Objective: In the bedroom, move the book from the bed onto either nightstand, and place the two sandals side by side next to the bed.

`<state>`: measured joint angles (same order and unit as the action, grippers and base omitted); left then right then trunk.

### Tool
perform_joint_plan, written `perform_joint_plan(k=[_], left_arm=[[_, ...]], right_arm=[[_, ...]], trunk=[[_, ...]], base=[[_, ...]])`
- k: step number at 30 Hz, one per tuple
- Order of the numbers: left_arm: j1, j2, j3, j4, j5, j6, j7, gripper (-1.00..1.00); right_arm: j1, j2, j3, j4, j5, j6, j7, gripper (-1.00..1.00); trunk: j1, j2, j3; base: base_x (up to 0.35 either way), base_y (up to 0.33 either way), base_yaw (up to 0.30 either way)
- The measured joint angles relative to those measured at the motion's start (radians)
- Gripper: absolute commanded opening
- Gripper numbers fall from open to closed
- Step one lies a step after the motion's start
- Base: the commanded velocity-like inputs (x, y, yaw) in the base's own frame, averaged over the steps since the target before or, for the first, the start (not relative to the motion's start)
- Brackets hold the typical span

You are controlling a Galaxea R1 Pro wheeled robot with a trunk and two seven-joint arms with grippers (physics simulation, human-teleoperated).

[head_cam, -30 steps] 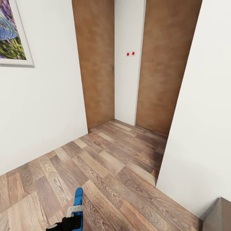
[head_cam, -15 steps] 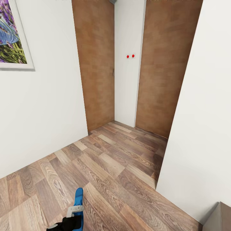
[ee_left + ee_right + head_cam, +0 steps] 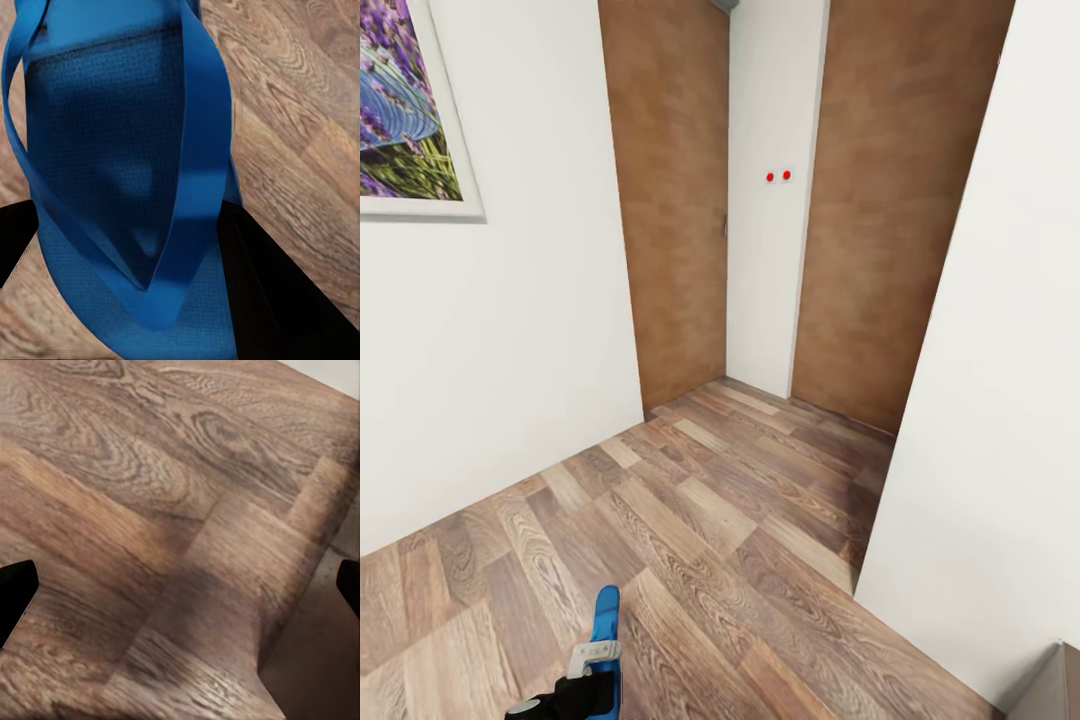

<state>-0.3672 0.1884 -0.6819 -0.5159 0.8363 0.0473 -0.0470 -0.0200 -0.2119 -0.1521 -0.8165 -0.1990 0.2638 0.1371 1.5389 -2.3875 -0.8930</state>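
Left tool (image 3: 127,240) gripping sandal (image 3: 127,150), plank floor (image 3: 740,520)

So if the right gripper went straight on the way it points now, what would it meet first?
Most likely the wood floor: the right gripper is open with nothing between its fingers, and planks lie ahead. How far is unclear.

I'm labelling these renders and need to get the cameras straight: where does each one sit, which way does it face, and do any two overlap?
Head view: on the robot's head, facing forward and down at white walls, two brown doors, plank floor; left claw shows low, holding the sandal.
Left wrist view: by the left claw, looking along dark fingers at the blue sandal over floor.
Right wrist view: by the right claw, facing floor; dark fingertips at the edges, apart.
Shared: head and left wrist views both show the sandal.
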Motion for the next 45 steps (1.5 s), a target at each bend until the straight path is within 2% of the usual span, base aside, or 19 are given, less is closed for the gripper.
perform_joint_plan(k=[13, 15, 19, 22, 28, 37, 45], left_arm=[[0.000, -0.001, -0.002, 0.003, 0.000, -0.001, -0.013, -1.00], [0.000, -0.001, -0.002, 0.003, 0.001, -0.002, -0.052, -1.00], [0.000, -0.001, -0.002, 0.048, -0.003, -0.004, -0.174, -1.00], [0.000, -0.008, -0.001, 0.068, -0.004, -0.005, -0.204, -1.00], [0.000, -0.014, 0.000, 0.086, -0.004, -0.006, -0.213, -1.00], [0.000, -0.014, 0.002, 0.098, -0.005, -0.007, -0.214, -1.00], [0.000, -0.014, 0.003, 0.110, -0.004, -0.050, -0.213, -1.00]], right_arm=[[0.000, 0.000, 0.002, 0.008, -0.002, 0.001, 0.000, 1.00], [0.000, 0.000, 0.002, 0.033, 0.001, 0.001, 0.000, 1.00], [0.000, 0.000, 0.002, 0.067, 0.007, 0.001, 0.000, 1.00], [0.000, 0.000, 0.002, 0.072, 0.009, 0.001, 0.000, 1.00], [0.000, 0.000, 0.002, 0.074, 0.011, 0.000, 0.000, 1.00], [0.000, 0.001, 0.002, 0.074, 0.012, 0.000, 0.000, 1.00], [0.000, 0.001, 0.002, 0.075, 0.009, 0.000, 0.000, 1.00]], trunk=[[0.000, 0.000, 0.000], [0.000, 0.000, 0.000], [0.000, 0.000, 0.000], [0.000, 0.000, 0.000], [0.000, 0.000, 0.000], [0.000, 0.000, 0.000], [0.000, 0.000, 0.000]], base=[[0.000, 0.000, 0.288], [0.000, 0.000, 0.292], [0.000, 0.000, 0.292], [0.000, 0.000, 0.292], [0.003, 0.000, 0.244], [0.131, 0.000, 0.024], [0.015, 0.000, 0.000]])
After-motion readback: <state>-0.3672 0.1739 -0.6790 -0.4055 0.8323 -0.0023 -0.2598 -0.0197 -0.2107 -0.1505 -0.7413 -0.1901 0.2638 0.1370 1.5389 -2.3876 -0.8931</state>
